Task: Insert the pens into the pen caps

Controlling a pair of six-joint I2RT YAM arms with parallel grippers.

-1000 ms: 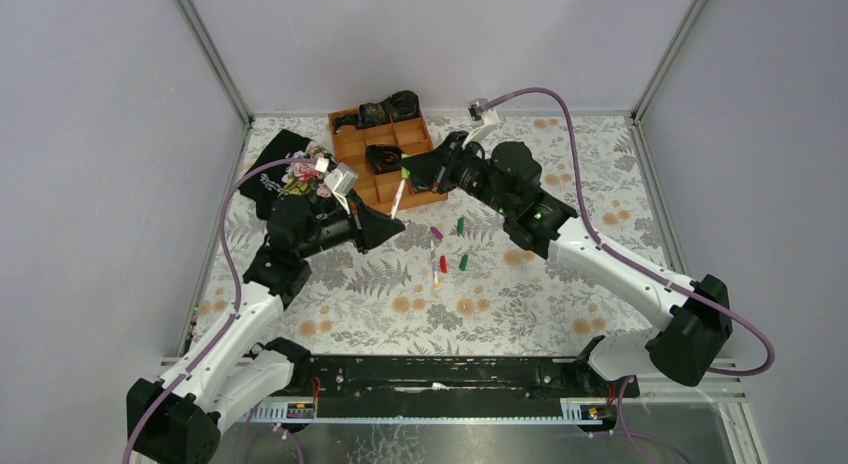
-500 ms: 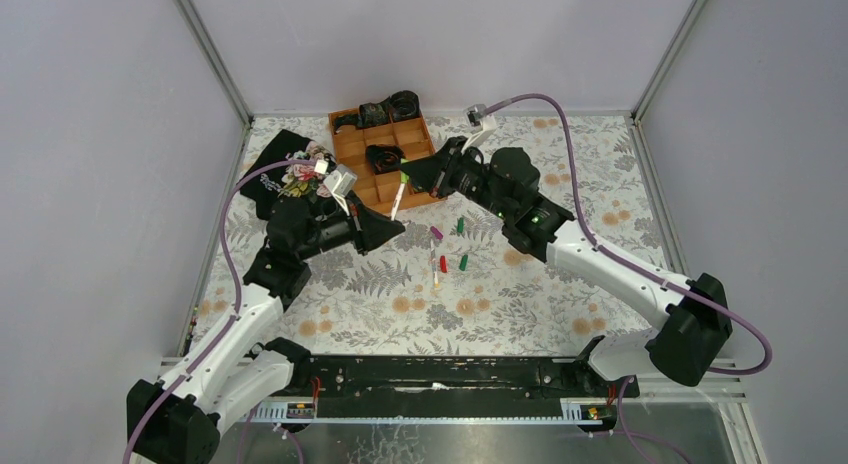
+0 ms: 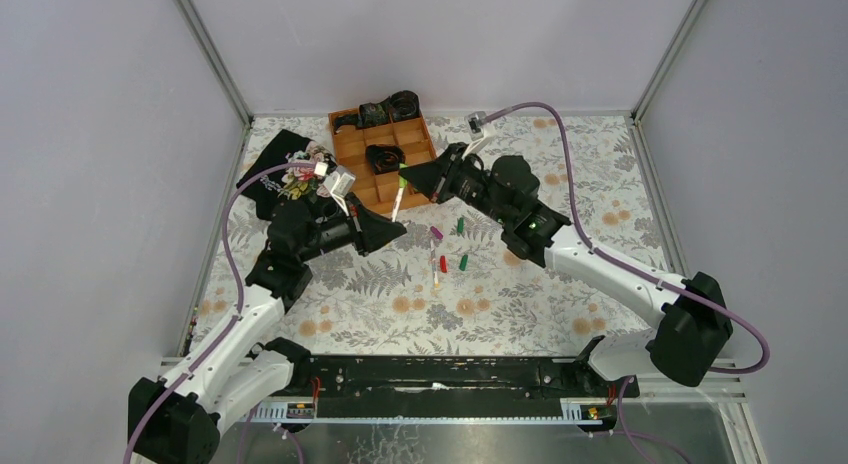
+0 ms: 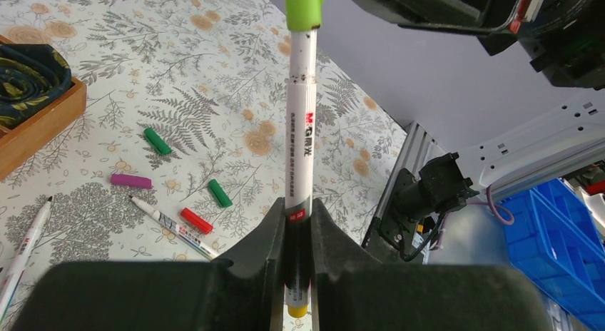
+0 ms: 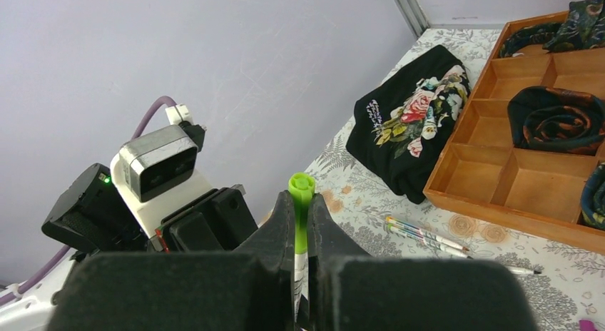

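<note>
Your pen (image 4: 300, 142) stands just in front of the wooden tray (image 3: 350, 139), its long axis running jaw to jaw. The left gripper (image 4: 300, 208) is clamped on its tail, and the right gripper (image 5: 300, 204) is closed on the lime cap (image 4: 303, 6) at its tip (they look mated). Farther from the tray lie four loose caps (image 4: 158, 140) and two loose pens (image 4: 171, 227).

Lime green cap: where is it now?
Top view, left of centre: the lime green cap is above the table by the wooden tray's near edge, in the right gripper, on the white pen the left gripper holds.
</note>
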